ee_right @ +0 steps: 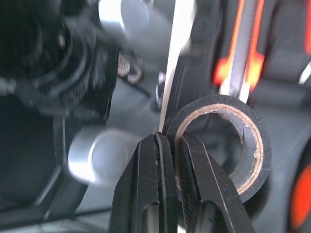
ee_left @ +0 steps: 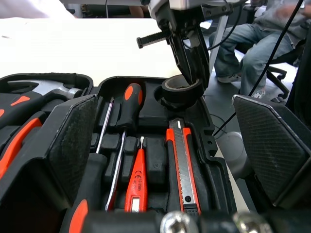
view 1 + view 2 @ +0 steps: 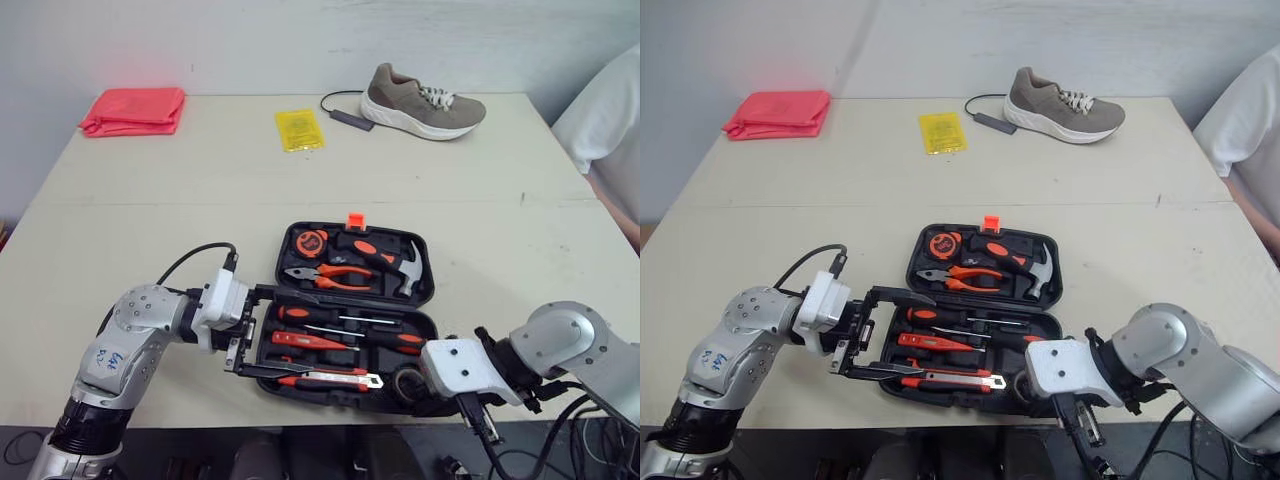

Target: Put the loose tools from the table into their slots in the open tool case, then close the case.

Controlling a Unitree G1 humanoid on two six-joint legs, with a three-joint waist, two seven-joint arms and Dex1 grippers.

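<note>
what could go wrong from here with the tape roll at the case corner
The right gripper pinches just one wall of the tape roll, so it could twist or slip and land tilted, stopping the tool case from closing. The open left gripper straddles the tray end by the utility knife; a nudge might unseat it.

Matt black moulded plastic for the tool case (image 3: 428,270); glossy black tape roll (image 1: 257,155) on a brown cardboard core; bare metal along the utility knife (image 2: 182,155); rough dimpled pads (image 2: 73,141) on the left gripper (image 2: 165,102); soft red cloth (image 3: 133,110) far left; woven-fabric shoe (image 3: 420,100) far right; smooth matt table (image 3: 150,200).
</note>
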